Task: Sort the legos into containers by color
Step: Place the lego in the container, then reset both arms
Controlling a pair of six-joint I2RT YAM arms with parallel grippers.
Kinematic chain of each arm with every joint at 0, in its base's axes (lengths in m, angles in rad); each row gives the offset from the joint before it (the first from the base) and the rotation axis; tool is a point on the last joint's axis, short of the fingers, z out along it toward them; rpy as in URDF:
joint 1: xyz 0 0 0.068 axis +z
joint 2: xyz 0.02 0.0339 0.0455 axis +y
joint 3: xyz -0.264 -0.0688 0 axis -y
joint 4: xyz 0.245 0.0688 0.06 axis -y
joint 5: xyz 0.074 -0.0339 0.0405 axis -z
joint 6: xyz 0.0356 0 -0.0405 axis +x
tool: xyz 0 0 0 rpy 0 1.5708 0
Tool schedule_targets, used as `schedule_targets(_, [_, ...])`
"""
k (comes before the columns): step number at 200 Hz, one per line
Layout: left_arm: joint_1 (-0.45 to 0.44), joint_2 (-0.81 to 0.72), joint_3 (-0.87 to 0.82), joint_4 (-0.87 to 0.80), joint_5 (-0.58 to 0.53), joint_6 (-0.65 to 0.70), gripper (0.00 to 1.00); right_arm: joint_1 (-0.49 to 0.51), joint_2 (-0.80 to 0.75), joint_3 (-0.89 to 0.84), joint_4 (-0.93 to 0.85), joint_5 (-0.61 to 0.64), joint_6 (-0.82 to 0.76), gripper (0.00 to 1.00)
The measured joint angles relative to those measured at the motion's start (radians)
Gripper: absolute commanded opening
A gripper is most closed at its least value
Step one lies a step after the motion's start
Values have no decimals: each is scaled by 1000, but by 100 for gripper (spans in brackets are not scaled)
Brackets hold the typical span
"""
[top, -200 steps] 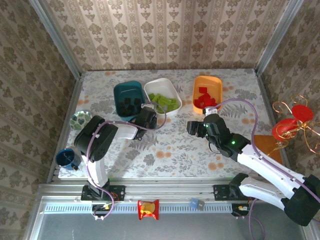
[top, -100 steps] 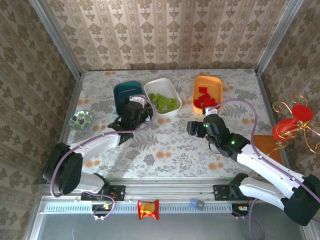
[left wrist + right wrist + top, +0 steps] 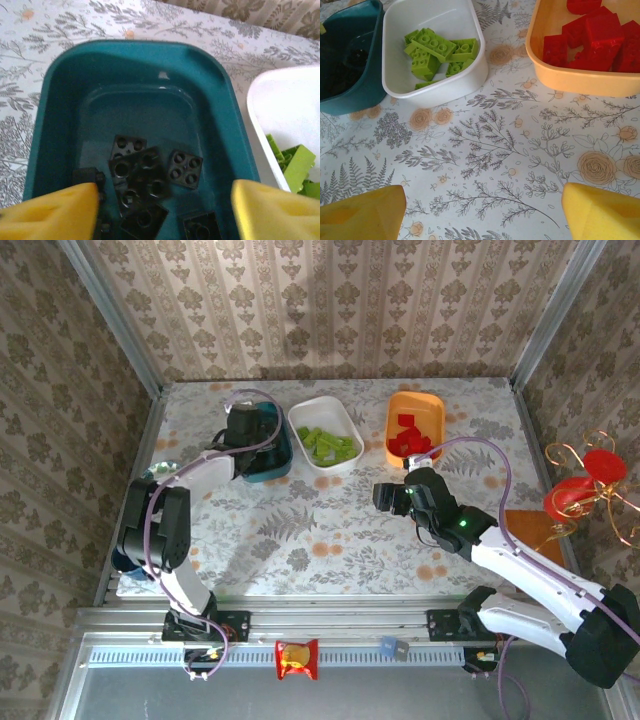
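three tubs line the far table (image 3: 340, 530): teal tub (image 3: 55, 100) left, white tub (image 3: 455, 85) middle, orange tub (image 3: 580, 80) right. black legos (image 3: 145, 172) lie in the teal tub, green legos (image 3: 435, 50) in the white, red legos (image 3: 590, 35) in the orange. left gripper (image 3: 162, 202) hangs over the teal tub, jaws wide, empty. right gripper (image 3: 482, 215) hovers over bare table near the orange tub, jaws wide, empty.

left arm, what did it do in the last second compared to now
The left gripper swung farther from the bases and leftward, from in front of the white tub to above the dark teal tub. It is now open and empty over the black bricks. The right gripper, open over the table, and the orange tub stayed put.
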Motion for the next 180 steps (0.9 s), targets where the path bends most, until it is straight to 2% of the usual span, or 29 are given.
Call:
schedule_targets(25, [-6, -51, -3, -1, 15, -7, 100, 0, -4, 0, 0, 1, 0, 84])
schedule_targets(47, [-11, -176, -48, 19, 24, 0, 100, 0, -14, 0, 1, 17, -1, 86])
schedule_targets(81, [-71, -358, -150, 66, -3, 81, 100, 0, -49, -18, 25, 76, -11, 95])
schedule_targets(94, [-92, -385, -183, 86, 5, 122, 100, 0, -50, -18, 31, 110, -17, 100])
schedule_targets(120, [-95, -384, -286, 179, 9, 207, 100, 0, -38, -18, 45, 177, -19, 100])
schedule_targets(147, [-50, -357, -423, 315, -8, 291, 100, 0, -35, -39, 103, 242, -3, 100])
schedule_targets(180, [89, -314, -520, 434, -48, 372, 100, -11, -60, -99, 156, 293, -8, 100])
